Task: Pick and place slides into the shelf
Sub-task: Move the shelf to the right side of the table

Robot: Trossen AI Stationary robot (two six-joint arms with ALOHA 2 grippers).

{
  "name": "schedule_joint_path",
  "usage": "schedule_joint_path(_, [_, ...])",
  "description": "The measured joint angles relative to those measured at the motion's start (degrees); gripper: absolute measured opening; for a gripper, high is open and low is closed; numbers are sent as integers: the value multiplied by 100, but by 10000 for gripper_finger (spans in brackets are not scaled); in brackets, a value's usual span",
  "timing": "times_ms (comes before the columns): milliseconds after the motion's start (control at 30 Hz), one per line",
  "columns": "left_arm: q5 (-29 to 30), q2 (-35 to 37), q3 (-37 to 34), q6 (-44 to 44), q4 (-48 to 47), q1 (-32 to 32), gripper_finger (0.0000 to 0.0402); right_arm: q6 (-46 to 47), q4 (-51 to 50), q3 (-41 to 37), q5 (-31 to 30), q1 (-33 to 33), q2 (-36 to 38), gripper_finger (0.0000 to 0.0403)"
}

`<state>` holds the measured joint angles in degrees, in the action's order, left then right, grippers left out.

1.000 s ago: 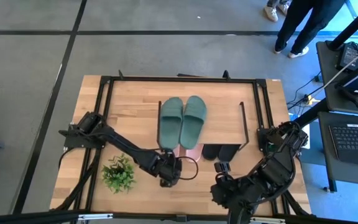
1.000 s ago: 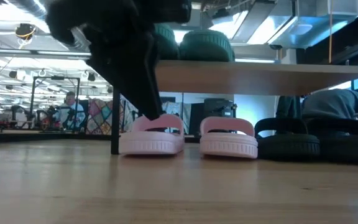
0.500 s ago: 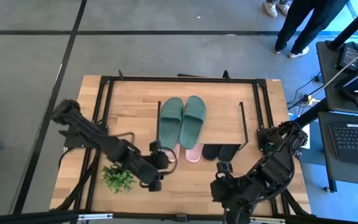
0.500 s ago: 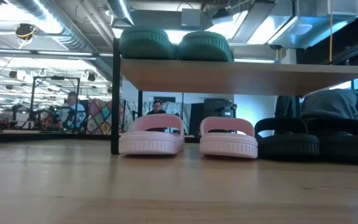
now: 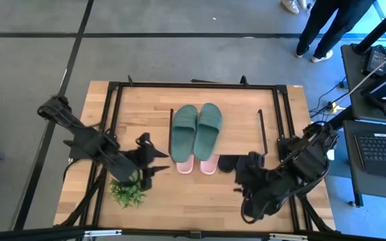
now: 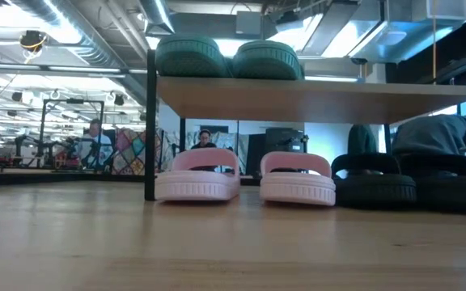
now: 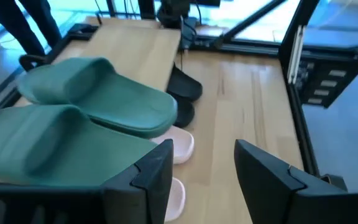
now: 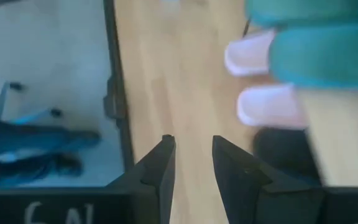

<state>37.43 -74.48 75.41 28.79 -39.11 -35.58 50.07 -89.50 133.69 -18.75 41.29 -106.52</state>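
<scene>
1. A wooden worktop (image 5: 146, 107) inside a black frame stands on a grey floor; the low view looks past it into a lit workshop with people well behind, and the high view shows a person's legs at the far right.

2. The shelf (image 5: 240, 127) sits mid-worktop, a light board on thin black legs, so it offers two levels: the board and the space beneath.

3. The green slides (image 5: 196, 129) lie side by side on the board, heels overhanging its near edge. As the largest pair, they likely went on top where nothing limits their height.

4. The pink slides (image 6: 245, 178) stand under the board at its left end, just beside the front leg, with only their near ends showing in the high view.

5. The black slides (image 6: 411, 182) sit under the board to the right of the pink pair, close beside them.

6. The left gripper (image 5: 147, 152) hangs empty with its fingers spread, left of the shelf and just above the small potted plant (image 5: 127, 191).

7. The right gripper (image 5: 250, 167) hovers just near of the black pair, fingers parted with nothing between them, as its wrist view shows.

8. With all three pairs stowed and both grippers released, the task looks finished.
</scene>
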Motion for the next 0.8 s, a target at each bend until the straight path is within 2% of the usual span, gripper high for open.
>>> schedule_joint_path(200, [16, 944, -1011, -46, 701, 24, 162, -242, -46, 0, -740, -349, 261, 108])
schedule_joint_path(333, [49, 1462, -1668, 106, 1062, 158, 162, -620, -48, -2, -841, -962, 413, 108])
schedule_joint_path(567, [54, 1893, -2362, 255, 1557, 495, 162, -1428, -50, -9, -655, -2696, 695, 108])
schedule_joint_path(700, [41, 1910, -2436, 254, 1563, 641, 162, -1748, -50, -7, -630, -3935, 877, 108])
schedule_joint_path(800, [29, 1906, -2436, 226, 1559, 737, 162, -2229, -50, -7, -387, -4874, 932, 108])
